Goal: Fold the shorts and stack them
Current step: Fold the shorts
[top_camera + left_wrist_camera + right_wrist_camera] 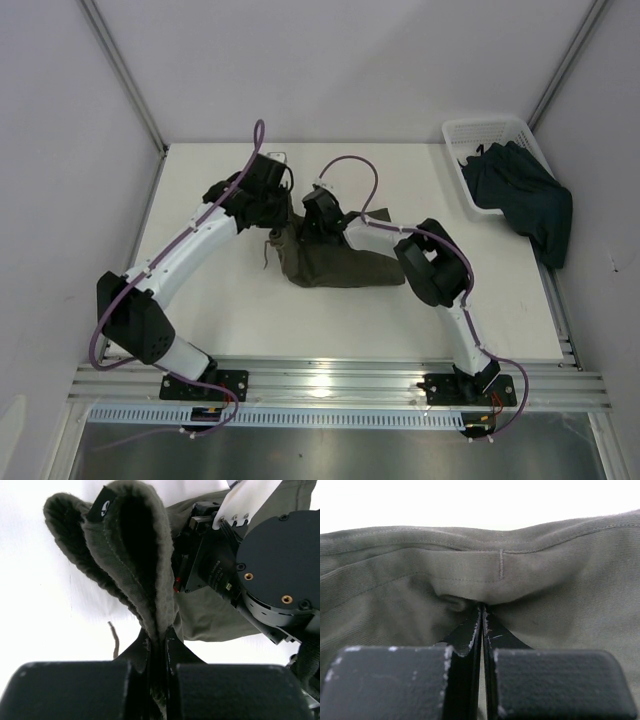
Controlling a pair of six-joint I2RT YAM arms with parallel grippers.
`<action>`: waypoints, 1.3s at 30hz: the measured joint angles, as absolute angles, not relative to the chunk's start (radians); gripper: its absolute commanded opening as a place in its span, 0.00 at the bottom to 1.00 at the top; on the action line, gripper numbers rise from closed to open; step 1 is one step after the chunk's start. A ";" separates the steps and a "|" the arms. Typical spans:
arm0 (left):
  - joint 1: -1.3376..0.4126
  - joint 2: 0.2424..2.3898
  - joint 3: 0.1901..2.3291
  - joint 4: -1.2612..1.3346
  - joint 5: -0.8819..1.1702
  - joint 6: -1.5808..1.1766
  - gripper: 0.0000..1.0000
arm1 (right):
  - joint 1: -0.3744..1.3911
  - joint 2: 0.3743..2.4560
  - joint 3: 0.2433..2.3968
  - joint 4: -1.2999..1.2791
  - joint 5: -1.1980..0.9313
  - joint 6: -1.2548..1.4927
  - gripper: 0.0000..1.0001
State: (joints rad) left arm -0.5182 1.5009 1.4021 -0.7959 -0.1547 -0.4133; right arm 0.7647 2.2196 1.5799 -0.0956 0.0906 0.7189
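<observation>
The olive-green shorts [340,264] lie bunched at the table's middle. My left gripper [281,220] holds their left end, and in the left wrist view it [161,636] is shut on the ribbed waistband [142,550], which loops upward from the jaws. My right gripper [317,232] sits just to the right of it, on the shorts' upper edge. In the right wrist view it [481,611] is shut on a fold of the olive-green shorts [550,580] below a seam. The dark navy-teal shorts [522,192] hang over the white basket's [468,132] right side.
A drawstring [115,641] trails from the olive shorts onto the white table [240,300]. The right arm's wrist housing [272,565] sits close to the left gripper. The basket stands in the back right corner, by the wall rail.
</observation>
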 measured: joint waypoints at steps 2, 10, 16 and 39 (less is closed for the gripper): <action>-0.522 1.515 1.412 -0.798 -0.156 -0.413 0.00 | 0.760 2.214 1.576 -0.097 0.090 0.724 0.00; -0.535 1.568 1.446 -0.826 -0.200 -0.413 0.00 | 0.696 2.054 1.525 -0.149 0.065 0.725 0.00; -0.557 1.587 1.459 -0.841 -0.228 -0.413 0.00 | 0.581 1.789 1.338 -0.165 0.039 0.712 0.00; -0.634 1.668 1.568 -0.912 -0.311 -0.408 0.00 | 0.324 1.685 1.005 -0.327 0.005 0.514 0.50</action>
State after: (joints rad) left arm -0.6338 1.6680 1.5681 -0.9115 -0.3107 -0.4076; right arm 0.3241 1.6848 1.0054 -0.3267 0.0051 0.5144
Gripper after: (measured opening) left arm 0.049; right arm 0.486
